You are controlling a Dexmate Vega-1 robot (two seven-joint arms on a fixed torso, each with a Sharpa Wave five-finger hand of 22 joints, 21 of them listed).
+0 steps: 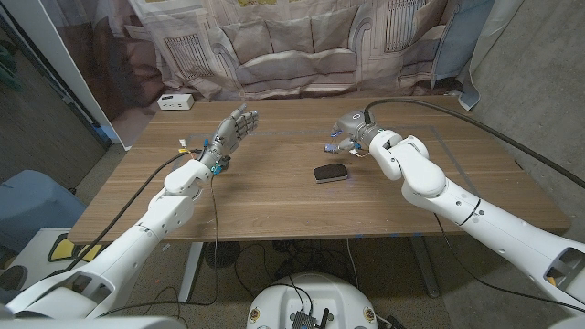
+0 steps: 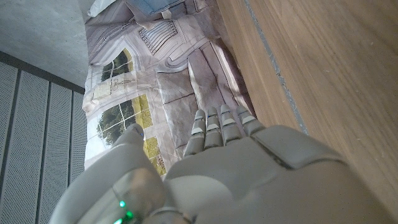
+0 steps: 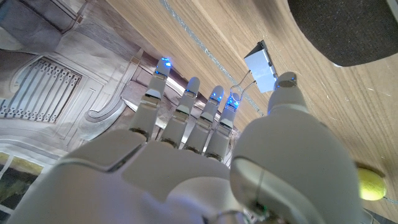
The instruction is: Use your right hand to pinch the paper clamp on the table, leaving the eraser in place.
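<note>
Paper clamp (image 3: 262,62) at right hand (image 3: 205,124) fingertips

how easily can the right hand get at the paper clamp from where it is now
It already has it. In the right wrist view the paper clamp is held in the right hand fingertips, above the table. The eraser sits off to the side, not in the way.

Head camera looks down over the table (image 1: 274,196); both wrist cameras sit close behind their hands, sharing that tabletop.
</note>
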